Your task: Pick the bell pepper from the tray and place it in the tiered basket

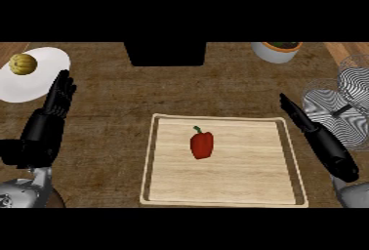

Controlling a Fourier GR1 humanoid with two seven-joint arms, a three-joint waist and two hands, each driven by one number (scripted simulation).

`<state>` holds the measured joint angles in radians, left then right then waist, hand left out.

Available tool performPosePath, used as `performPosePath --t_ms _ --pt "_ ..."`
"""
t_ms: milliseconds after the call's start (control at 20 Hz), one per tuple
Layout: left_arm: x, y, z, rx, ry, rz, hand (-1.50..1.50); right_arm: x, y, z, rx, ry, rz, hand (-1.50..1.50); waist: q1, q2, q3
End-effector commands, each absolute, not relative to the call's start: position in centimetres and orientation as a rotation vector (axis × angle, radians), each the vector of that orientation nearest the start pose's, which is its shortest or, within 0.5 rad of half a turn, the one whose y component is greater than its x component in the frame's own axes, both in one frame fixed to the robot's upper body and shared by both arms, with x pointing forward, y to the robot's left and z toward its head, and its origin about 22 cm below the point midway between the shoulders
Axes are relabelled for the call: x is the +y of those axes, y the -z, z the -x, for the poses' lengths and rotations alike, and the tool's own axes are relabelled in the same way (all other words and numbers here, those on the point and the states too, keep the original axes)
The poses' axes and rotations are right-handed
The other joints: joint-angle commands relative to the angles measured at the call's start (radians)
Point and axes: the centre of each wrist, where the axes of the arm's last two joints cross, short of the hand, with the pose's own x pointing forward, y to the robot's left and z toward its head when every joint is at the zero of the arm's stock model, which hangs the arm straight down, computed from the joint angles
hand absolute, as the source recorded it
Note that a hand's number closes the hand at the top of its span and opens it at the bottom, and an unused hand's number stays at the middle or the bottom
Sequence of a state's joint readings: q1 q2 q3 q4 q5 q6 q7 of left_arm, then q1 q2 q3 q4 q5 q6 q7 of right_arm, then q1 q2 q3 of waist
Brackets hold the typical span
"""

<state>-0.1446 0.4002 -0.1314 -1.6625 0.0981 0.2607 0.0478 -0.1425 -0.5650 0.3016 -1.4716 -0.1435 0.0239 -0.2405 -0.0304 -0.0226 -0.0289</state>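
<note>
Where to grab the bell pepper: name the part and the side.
Probably across the red body of the bell pepper, below its green stem, which points away from the robot. It lies flat on the tray, long sides free. Come from above with the right hand, nearer the tiered basket.

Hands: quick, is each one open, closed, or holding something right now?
Left hand: open, fingers straight, holding nothing.
Right hand: open, fingers straight, holding nothing.
</note>
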Motion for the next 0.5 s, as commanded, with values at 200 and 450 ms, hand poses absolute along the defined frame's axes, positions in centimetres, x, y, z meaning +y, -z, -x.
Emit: performPosePath --t_ms 200,450 --pt "23.9 -5.2 -26.4 -1.726 0.129 -0.234 0.00 -24.5 -7.3 -30.7 -1.942 -0.100 -0.426 1.50 0.046 0.030 0.031" --pt "21.6 -4.8 -26.9 -1.687 0.123 -0.172 0.00 -22.9 -3.8 -31.6 -1.678 0.199 -0.629 -1.50 0.054 0.041 0.034"
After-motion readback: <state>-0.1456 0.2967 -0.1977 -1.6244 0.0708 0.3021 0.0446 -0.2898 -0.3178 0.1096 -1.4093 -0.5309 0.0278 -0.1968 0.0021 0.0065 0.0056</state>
